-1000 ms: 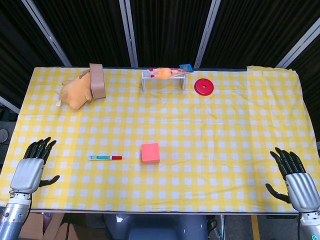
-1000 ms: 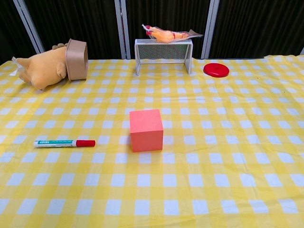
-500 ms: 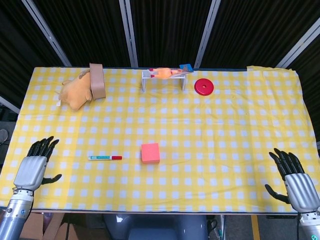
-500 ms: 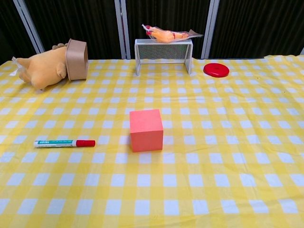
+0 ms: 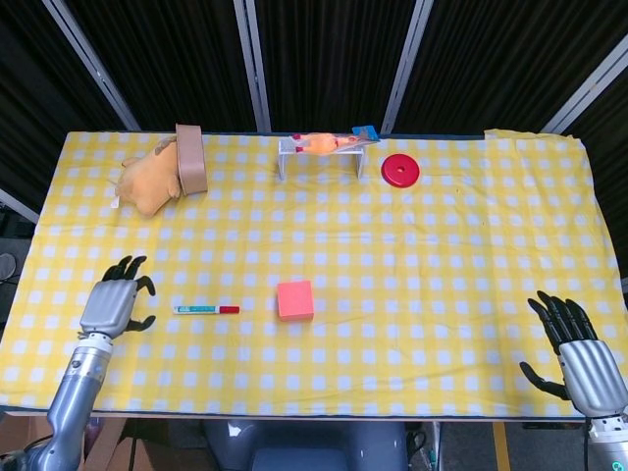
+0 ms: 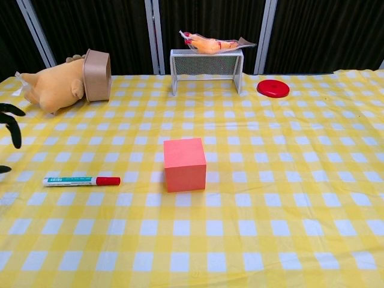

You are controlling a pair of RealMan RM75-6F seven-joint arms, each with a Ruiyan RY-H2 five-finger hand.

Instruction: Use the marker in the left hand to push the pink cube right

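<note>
1. Head view: the left hand is hovering with fingers spread, holding nothing, just left of the marker lying on the table. The pink cube is sitting right of the marker. The right hand is resting empty, fingers apart.
2. Chest view: the marker is lying left of the pink cube, apart.

No legible text on anything.

table – yellow-white checked cloth | backdrop – dark corrugated panels, grey metal struts

Pink cube, yellow-checked tablecloth
</note>
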